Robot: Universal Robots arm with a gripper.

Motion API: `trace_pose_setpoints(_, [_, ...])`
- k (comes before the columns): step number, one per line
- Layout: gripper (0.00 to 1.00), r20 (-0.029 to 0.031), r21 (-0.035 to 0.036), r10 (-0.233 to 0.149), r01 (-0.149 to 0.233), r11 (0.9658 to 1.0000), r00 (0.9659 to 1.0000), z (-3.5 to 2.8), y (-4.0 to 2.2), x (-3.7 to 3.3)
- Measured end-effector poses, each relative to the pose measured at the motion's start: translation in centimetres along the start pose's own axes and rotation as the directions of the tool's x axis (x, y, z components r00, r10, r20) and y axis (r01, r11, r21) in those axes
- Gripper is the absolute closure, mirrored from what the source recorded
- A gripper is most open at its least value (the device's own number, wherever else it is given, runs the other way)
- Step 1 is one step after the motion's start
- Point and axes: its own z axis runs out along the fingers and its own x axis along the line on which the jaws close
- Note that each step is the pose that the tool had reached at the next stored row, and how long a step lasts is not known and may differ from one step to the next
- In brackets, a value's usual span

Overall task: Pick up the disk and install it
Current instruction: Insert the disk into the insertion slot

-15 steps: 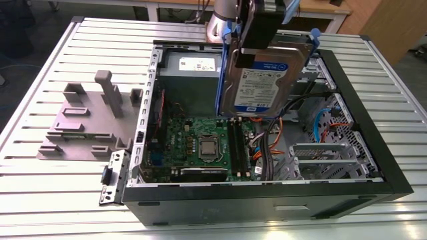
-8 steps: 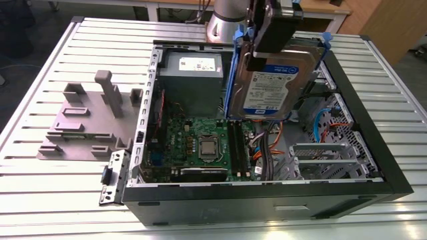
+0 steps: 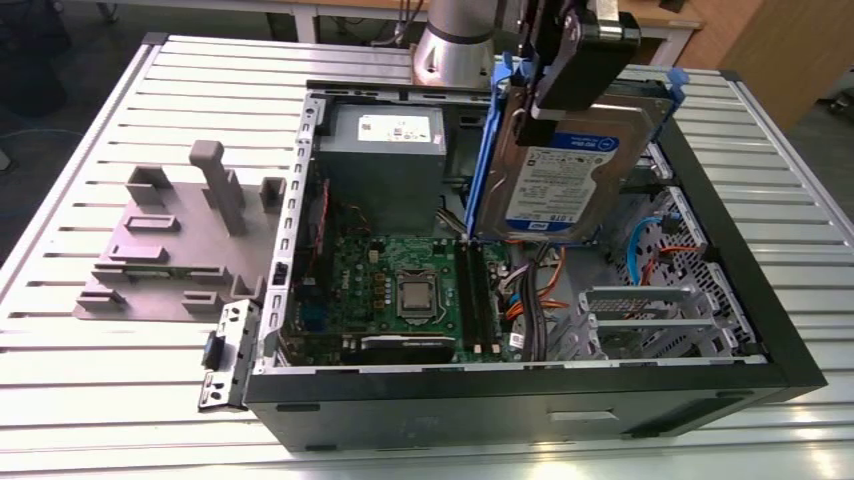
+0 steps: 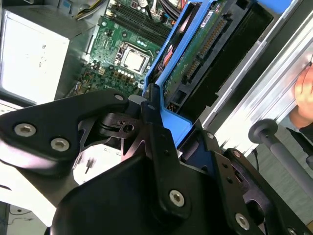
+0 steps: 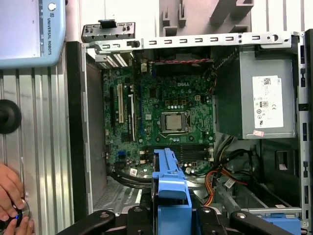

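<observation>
The disk [image 3: 567, 175], a silver drive with a white-and-blue label in a blue carrier bracket, hangs tilted on edge above the open computer case [image 3: 787, 340]. My gripper [image 3: 561, 95] is shut on its upper end. In the second wrist view the gripper [image 4: 161, 122] clamps the blue bracket, and the disk [image 4: 195, 54] shows its green circuit board underside. The first wrist view looks down past the gripper [image 5: 168, 215] and the blue bracket of the disk [image 5: 170, 181] onto the motherboard [image 5: 166, 117]. The disk is above the case's drive side, clear of the parts inside.
Inside the case are the motherboard [image 3: 400, 280], a grey power supply [image 3: 380, 150], loose cables and a metal drive cage [image 3: 654, 320]. A grey plastic holder with upright posts [image 3: 174, 240] lies on the slatted metal table at the exterior view's left. A person's hand [image 5: 12, 196] rests beside the case.
</observation>
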Motion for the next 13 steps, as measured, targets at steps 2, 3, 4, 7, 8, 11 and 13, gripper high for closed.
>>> trace_pose_setpoints(2, [0.64,-0.0001,0.0000,0.000,0.000,1.0000,1.0000,0.02,-0.16,0.19])
trace_pose_setpoints(3, [0.64,0.0000,0.0000,0.000,0.000,1.0000,1.0000,0.04,-0.23,0.29])
trace_pose_setpoints(4, [0.64,0.0000,0.0000,0.000,0.000,1.0000,1.0000,0.05,-0.30,0.40])
trace_pose_setpoints(7, [0.64,0.0000,0.0001,0.000,0.000,1.0000,1.0000,0.09,-0.52,0.68])
trace_pose_setpoints(8, [0.64,-0.0001,0.0000,0.000,0.000,1.0000,1.0000,0.09,-0.55,0.71])
trace_pose_setpoints(11, [0.64,-0.0003,0.0000,0.000,0.000,1.0000,1.0000,0.10,-0.56,0.75])
trace_pose_setpoints(13, [0.64,-0.0003,-0.0001,0.000,0.000,1.0000,1.0000,0.10,-0.59,0.75])
